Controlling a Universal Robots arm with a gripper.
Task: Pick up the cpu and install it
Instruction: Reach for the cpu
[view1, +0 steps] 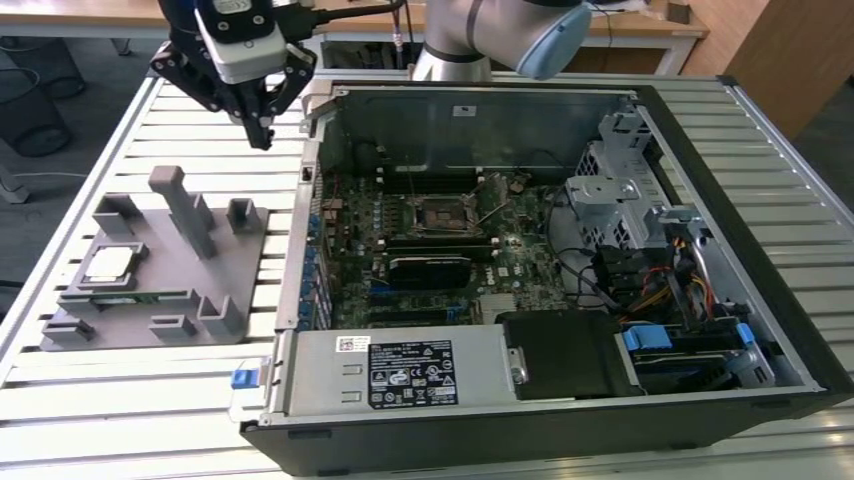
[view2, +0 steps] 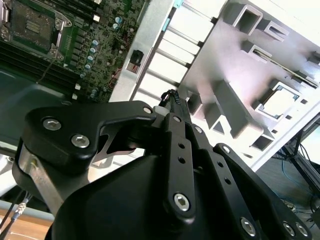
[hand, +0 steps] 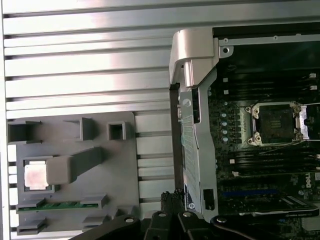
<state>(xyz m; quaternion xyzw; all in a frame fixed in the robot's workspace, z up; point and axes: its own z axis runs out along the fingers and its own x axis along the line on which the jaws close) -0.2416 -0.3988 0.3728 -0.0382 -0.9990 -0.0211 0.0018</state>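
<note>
cpu (view1: 110, 262) lies flat, metal top up, in its square pocket in the grey holder (view1: 248, 262), at the holder's end away from the pc case (view1: 694, 130), nothing touching it; green memory stick (view1: 127, 297) sits in the holder slot just beside that pocket; tall post (view1: 168, 195) of the holder rises right next to the pocket. gripper (view1: 262, 135) hangs high over the bare table slats (view1: 134, 400), off the holder's corner on the case side, between holder and case wall, well apart from the pocket. fingers look pinched together with nothing between them, though in the second wrist view the linkage hides most of the tips, so not 100% on that. socket (view1: 441, 212) is on the board inside the case, well apart from the holder, on the other side of the case wall, dark centre showing, no chip in it. my read: the pick is the step in hand and we're at the approach, no grasp made, install not started. a grasp here calls for jaws spread wider than the chip, a position squarely above the holder pocket, a straight drop that clears the post, and a hold on the thin edges that keeps the chip level
</note>
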